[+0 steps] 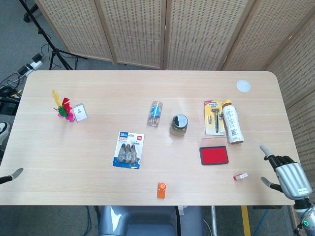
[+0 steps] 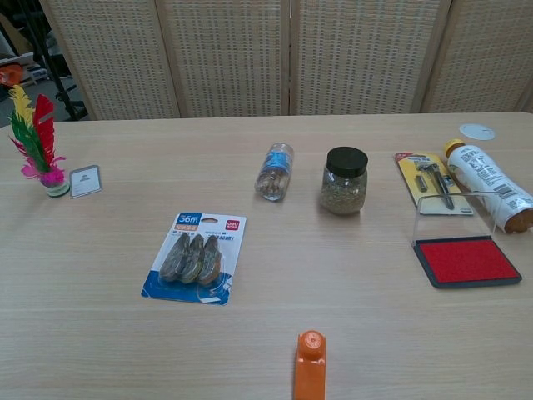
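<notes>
My right hand [image 1: 286, 173] hangs over the table's near right corner, fingers apart and holding nothing. Closest to it is a small red and white piece [image 1: 240, 176], a short way to its left. Beyond that lies a red ink pad [image 1: 213, 155] [image 2: 466, 260] with its clear lid raised. Of my left hand only a grey fingertip [image 1: 12, 176] shows at the left edge of the head view, off the table's near left corner, touching nothing. The chest view shows neither hand.
On the wooden table [image 1: 98, 172]: a white bottle [image 1: 233, 128], a razor pack [image 1: 213, 117], a dark-lidded jar [image 1: 179, 125], a small bottle on its side [image 1: 155, 113], a tape pack [image 1: 129, 149], an orange piece [image 1: 162, 189], a feather shuttlecock [image 1: 61, 105], a card [image 1: 79, 112], a white lid [image 1: 243, 86].
</notes>
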You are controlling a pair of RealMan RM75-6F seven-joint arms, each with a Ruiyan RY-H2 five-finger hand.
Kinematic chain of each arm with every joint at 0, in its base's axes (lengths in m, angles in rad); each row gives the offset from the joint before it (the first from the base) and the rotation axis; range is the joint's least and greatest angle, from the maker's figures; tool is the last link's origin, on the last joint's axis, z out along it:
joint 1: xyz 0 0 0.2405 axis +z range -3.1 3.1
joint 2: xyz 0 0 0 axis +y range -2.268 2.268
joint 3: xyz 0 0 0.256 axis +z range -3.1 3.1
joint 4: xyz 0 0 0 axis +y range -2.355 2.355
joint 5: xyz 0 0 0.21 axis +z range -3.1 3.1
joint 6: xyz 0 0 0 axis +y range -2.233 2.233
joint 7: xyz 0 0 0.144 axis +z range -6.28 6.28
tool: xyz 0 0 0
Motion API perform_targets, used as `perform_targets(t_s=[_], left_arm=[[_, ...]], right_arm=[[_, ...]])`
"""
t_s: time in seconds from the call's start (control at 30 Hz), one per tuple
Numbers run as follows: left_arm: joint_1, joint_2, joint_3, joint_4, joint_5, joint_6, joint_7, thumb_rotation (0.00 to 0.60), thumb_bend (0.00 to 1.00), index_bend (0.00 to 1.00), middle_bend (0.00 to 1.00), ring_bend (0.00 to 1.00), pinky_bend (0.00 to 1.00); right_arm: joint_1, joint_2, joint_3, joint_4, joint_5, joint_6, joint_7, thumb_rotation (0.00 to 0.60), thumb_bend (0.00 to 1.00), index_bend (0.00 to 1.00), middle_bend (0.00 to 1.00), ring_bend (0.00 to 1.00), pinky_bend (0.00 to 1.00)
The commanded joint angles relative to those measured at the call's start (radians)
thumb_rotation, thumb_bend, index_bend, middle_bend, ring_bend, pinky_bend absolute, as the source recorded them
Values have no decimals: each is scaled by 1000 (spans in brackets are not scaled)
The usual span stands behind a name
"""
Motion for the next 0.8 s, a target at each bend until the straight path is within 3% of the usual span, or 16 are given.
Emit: perform_targets(t_s=[0.03, 0.13, 0.27, 0.43, 0.8], left_arm=[[-2, 0, 2, -1, -1, -5, 3, 600, 0, 0, 0, 0, 0], [-1, 1, 1, -1, -2, -3, 0, 600, 0, 0, 0, 0, 0], [1, 4, -2, 3, -7, -2, -14, 600, 0, 0, 0, 0, 0], [3, 5, 0, 6, -5, -1, -19, 600, 0, 0, 0, 0, 0], [2, -1, 0, 7, -10, -8, -7, 600, 0, 0, 0, 0, 0]], right_arm=[[34, -60, -42, 68, -47, -57, -21, 600, 0, 0, 805, 932, 988], [41, -65, -54, 60, -45, -94, -50, 600, 0, 0, 883, 995, 1000], [51, -71, -66, 52, -41, -132, -91, 600, 0, 15, 928, 1000, 1000], [61, -69, -78, 49, -40, -159, -104, 600, 3, 167, 953, 1000, 1000], [103, -94, -97, 81, -49, -227, -135, 600, 229, 332, 956, 1000, 1000]])
